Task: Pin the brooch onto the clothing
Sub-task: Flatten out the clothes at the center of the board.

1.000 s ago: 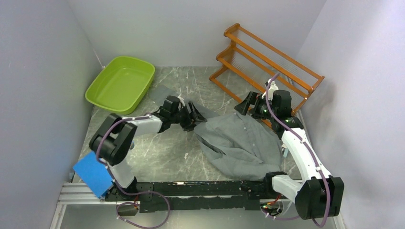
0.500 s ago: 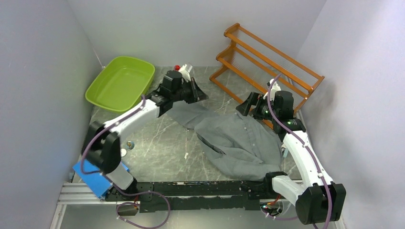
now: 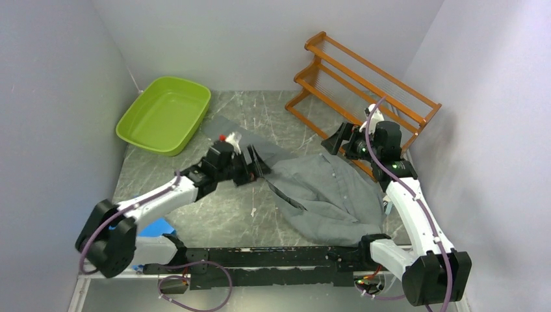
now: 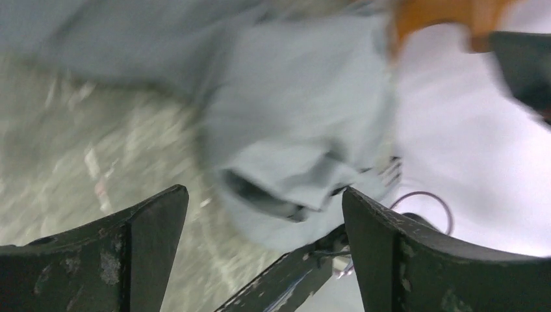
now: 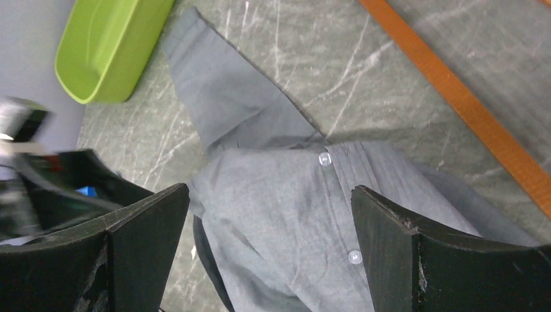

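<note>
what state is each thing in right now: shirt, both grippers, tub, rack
shirt: lying rumpled on the table, button front up, one sleeve stretched toward the tub, no brooch visible on it
left gripper: open, holding nothing
right gripper: open, holding nothing, over the shirt
green tub: upright, far left
wooden rack: standing, far right

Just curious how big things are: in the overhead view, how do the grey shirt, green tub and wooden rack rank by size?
1. grey shirt and wooden rack: similar spread, and the right arm hides part of the rack, so I won't rank them.
2. green tub: clearly smaller.
</note>
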### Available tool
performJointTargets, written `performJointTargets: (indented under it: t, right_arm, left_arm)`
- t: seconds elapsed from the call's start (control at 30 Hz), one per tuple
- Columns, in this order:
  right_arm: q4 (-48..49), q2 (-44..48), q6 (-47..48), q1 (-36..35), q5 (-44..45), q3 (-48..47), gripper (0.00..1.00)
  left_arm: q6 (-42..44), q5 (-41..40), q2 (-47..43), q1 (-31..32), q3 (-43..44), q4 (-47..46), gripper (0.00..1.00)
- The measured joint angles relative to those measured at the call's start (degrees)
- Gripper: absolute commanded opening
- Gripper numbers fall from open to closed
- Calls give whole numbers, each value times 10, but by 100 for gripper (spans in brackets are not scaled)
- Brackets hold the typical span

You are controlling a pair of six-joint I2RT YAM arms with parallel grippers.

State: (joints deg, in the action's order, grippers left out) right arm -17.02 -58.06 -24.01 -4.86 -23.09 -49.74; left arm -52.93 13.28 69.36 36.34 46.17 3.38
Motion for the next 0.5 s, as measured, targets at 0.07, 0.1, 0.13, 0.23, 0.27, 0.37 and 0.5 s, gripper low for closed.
performJointTargets:
  t: [0.07, 0.1, 0.13, 0.23, 0.27, 0.37, 0.5]
  right_arm:
    - [1, 0, -1, 0, -1, 15, 100]
    - [2, 0, -1, 0, -2, 22, 100]
    - [2, 0, -2, 0, -2, 27, 100]
    - [1, 0, -2, 0, -2, 37, 100]
    - [1, 0, -2, 0, -2, 38, 100]
    - [4, 0, -1, 0, -2, 38, 100]
    - [5, 0, -1, 0, -2, 38, 100]
  left_arm:
    - [-40, 11, 39, 0, -65, -32, 95]
    - [-58, 18, 58, 0, -93, -54, 95]
    - [-76, 24, 78, 0, -118, -80, 95]
    - [-114, 45, 144, 0, -147, -148, 95]
    - [-119, 52, 166, 0, -144, -174, 95]
    - [-129, 70, 226, 0, -112, -244, 91]
    - [-128, 88, 277, 0, -66, -323, 75]
